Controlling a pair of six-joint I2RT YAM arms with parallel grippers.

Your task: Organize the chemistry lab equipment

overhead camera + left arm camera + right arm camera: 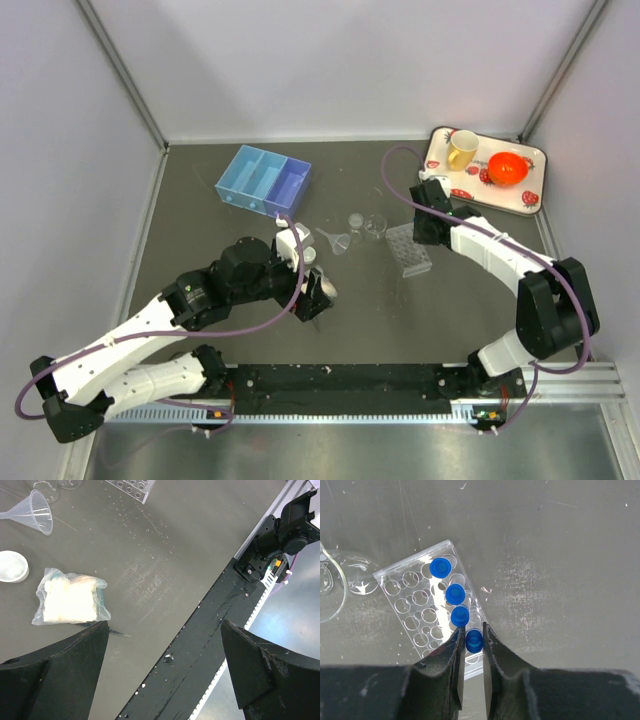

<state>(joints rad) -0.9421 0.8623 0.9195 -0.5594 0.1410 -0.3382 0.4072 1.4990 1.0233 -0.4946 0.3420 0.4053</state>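
Observation:
My right gripper [473, 632] is shut on a blue-capped tube [474, 640] standing in the clear tube rack [415, 605]. Three more blue-capped tubes [455, 594] stand in a row in the rack beyond it. Two tiny clear beakers [357, 572] sit left of the rack. My left gripper [164, 627] is open and empty over the middle of the table. The small bag of white material [70, 600] lies just left of its left finger. The clear funnel [37, 512] lies on its side beyond the bag. The blue three-compartment tray [262, 180] sits at back left.
A white strawberry-patterned tray [532, 160] with a yellow mug [461, 150] and an orange bowl [508, 168] stands at back right. A small white round lid [11, 566] lies near the bag. The black front rail [210, 615] runs along the table's near edge.

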